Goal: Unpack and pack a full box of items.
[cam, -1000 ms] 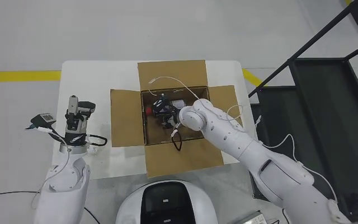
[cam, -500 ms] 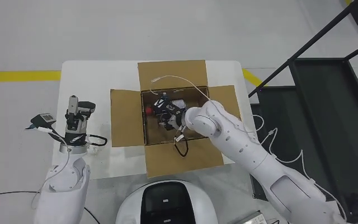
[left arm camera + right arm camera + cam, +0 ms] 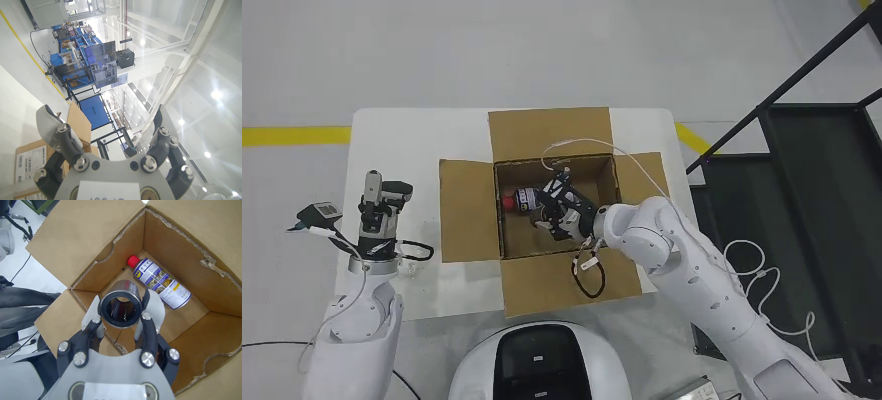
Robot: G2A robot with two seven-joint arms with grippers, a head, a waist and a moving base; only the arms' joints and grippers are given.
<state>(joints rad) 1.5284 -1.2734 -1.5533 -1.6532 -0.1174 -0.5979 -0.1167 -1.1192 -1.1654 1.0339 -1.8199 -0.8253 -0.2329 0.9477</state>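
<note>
An open cardboard box (image 3: 470, 208) (image 3: 175, 245) stands mid-table with its flaps spread. On its floor lies a spray can (image 3: 159, 281) (image 3: 525, 202) with a red cap. My right gripper (image 3: 121, 306) (image 3: 560, 205) hangs inside the box opening, shut on a metal cylinder (image 3: 121, 306), a hollow steel sleeve with small balls lining its bore. My left gripper (image 3: 102, 121) (image 3: 373, 185) is over the table's left side, pointing forward and tilted upward, open with nothing between its fingers.
The white table (image 3: 412, 140) carries the box. A small dark device (image 3: 317, 213) with cables sits off the table's left edge. A dark metal stair frame (image 3: 782, 150) stands to the right of the table.
My right gripper has drawn back toward the box's right side and risen with the cylinder, uncovering the spray can on the box floor. The left arm has kept still.
</note>
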